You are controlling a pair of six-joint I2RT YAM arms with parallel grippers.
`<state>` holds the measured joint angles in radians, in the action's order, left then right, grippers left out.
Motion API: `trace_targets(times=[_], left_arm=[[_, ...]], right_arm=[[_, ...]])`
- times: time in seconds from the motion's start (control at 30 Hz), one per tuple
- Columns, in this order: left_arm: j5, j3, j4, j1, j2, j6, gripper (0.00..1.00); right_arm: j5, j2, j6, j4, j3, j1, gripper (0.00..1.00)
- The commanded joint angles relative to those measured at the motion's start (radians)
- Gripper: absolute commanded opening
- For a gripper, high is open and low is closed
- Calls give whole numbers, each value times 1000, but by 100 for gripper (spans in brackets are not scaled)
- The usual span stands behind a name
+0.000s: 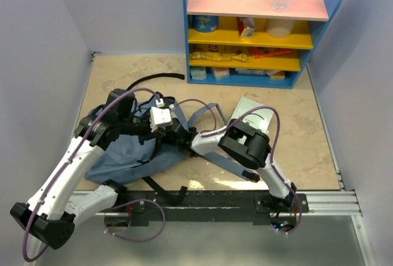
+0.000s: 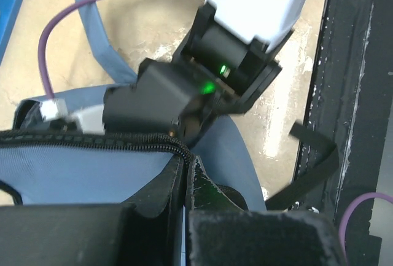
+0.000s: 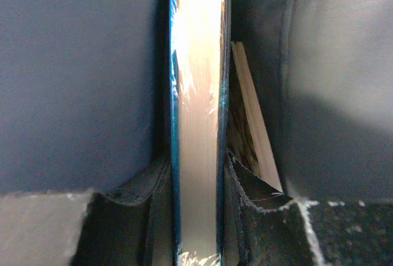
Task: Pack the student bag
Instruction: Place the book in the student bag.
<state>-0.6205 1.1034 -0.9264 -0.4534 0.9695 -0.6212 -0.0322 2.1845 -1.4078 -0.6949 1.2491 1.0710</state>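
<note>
The student bag (image 1: 132, 155) lies on the near left of the table (image 1: 295, 137). The left gripper (image 2: 186, 214) is fully closed, pinching the bag's zippered edge. The right gripper (image 3: 196, 217) clamps a book (image 3: 196, 94) inside the bag.

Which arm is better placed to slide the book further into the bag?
Right. The right gripper holds the book inside the bag; the left gripper pinches the bag's zipper edge, which props the mouth open.
</note>
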Motion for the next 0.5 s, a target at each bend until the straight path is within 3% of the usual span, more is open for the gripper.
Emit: trace_targets(times=[0.0, 0.1, 0.13, 0.17, 0.23, 0.27, 0.3, 0.33, 0.43, 0.47], left_arm=[[-111, 73, 57, 1, 31, -9, 0], [-111, 84, 63, 1, 34, -3, 0], [-111, 95, 67, 1, 34, 1, 0], [-111, 99, 75, 1, 34, 6, 0], [-108, 110, 81, 1, 34, 11, 0], [-108, 113, 86, 1, 35, 11, 0], [-108, 116, 84, 1, 37, 9, 0], [-105, 118, 84, 1, 37, 9, 0], [-96, 110, 84, -1, 29, 3, 0], [-93, 104, 87, 1, 25, 2, 0]], right_arm=[[5, -5, -17, -207, 203, 6, 0], [60, 40, 42, -41, 303, 4, 1], [80, 52, 78, 13, 332, 4, 6], [93, 64, 87, 46, 345, 6, 18], [100, 67, 99, 118, 351, 4, 30], [109, 60, 116, 144, 352, 3, 47], [94, 49, 162, 238, 354, 4, 55], [84, 34, 196, 289, 355, 3, 72], [-6, -76, 314, 486, 307, 3, 99], [-36, -112, 335, 517, 250, 0, 99]])
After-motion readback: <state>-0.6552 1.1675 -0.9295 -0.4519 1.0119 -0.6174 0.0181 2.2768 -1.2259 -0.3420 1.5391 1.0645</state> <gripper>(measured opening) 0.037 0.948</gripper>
